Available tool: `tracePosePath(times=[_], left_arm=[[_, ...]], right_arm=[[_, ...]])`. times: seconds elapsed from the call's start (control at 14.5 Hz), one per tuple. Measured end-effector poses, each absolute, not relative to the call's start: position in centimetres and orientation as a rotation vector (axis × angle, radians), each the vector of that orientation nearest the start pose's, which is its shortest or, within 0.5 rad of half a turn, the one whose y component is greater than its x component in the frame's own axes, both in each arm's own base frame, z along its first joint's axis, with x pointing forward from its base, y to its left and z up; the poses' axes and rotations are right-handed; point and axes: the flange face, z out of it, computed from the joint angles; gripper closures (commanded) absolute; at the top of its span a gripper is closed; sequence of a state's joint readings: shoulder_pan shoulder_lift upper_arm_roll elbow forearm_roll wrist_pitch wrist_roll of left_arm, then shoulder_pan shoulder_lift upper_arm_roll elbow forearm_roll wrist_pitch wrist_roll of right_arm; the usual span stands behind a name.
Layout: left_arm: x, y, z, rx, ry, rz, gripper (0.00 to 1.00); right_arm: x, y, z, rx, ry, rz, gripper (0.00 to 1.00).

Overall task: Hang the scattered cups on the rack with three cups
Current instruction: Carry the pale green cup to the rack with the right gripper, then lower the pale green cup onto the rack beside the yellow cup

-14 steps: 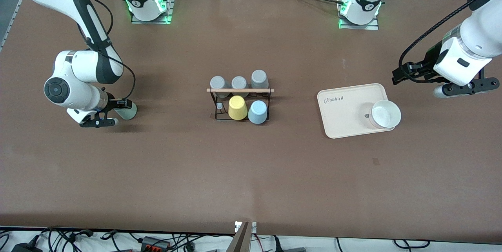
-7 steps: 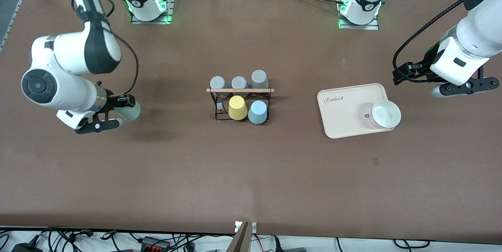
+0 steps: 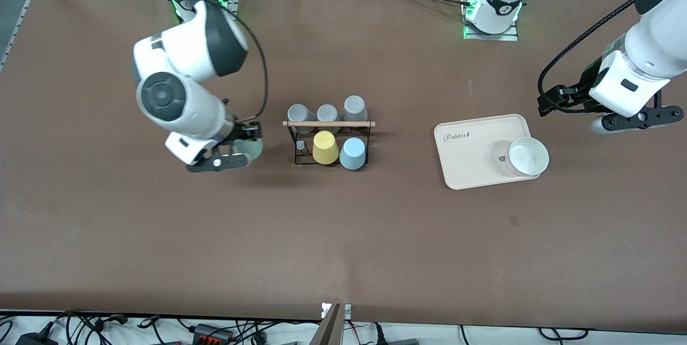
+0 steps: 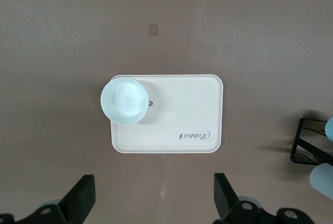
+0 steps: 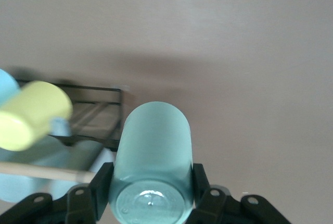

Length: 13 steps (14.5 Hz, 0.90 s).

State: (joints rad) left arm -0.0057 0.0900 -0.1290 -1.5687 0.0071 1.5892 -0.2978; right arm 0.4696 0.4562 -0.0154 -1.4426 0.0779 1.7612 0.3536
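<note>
My right gripper (image 3: 248, 144) is shut on the pale sage green cup (image 3: 254, 147), held upside down above the table beside the rack (image 3: 328, 124), toward the right arm's end. In the right wrist view the green cup (image 5: 152, 161) sits between the fingers (image 5: 102, 185), with the rack (image 5: 99, 117) close by. The rack holds three grey cups (image 3: 327, 113), a yellow cup (image 3: 324, 147) and the light blue cup (image 3: 353, 153). My left gripper (image 3: 625, 119) is open and empty, up over the table beside the tray, at the left arm's end.
A cream tray (image 3: 472, 157) with a white bowl (image 3: 527, 156) lies between the rack and the left arm's end; the tray also shows in the left wrist view (image 4: 182, 125). Bare brown table lies nearer to the front camera.
My right arm has lifted the green cup off the table and carried it from the right arm's end toward the rack. The left arm has barely moved.
</note>
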Motion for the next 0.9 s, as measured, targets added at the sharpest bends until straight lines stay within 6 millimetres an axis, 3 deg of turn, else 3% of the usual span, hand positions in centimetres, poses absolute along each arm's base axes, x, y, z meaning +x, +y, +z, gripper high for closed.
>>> tracePosePath(times=[0.21, 0.41, 0.9], left_arm=[[57.6, -7.4, 57.6, -3.119, -0.255, 0.107, 0.0], [57.6, -7.3, 57.6, -3.119, -0.256, 0.108, 0.0], [57.6, -7.3, 57.6, -3.121, -0.234, 0.11, 0.0]], right_arm=[[59.7, 35.3, 42.2, -3.125, 0.0, 0.186, 0.73], [59.5, 38.3, 41.7, -3.119, 0.096, 0.151, 0.73], [59.7, 39.6, 38.5, -3.123, 0.143, 0.168, 0.73]])
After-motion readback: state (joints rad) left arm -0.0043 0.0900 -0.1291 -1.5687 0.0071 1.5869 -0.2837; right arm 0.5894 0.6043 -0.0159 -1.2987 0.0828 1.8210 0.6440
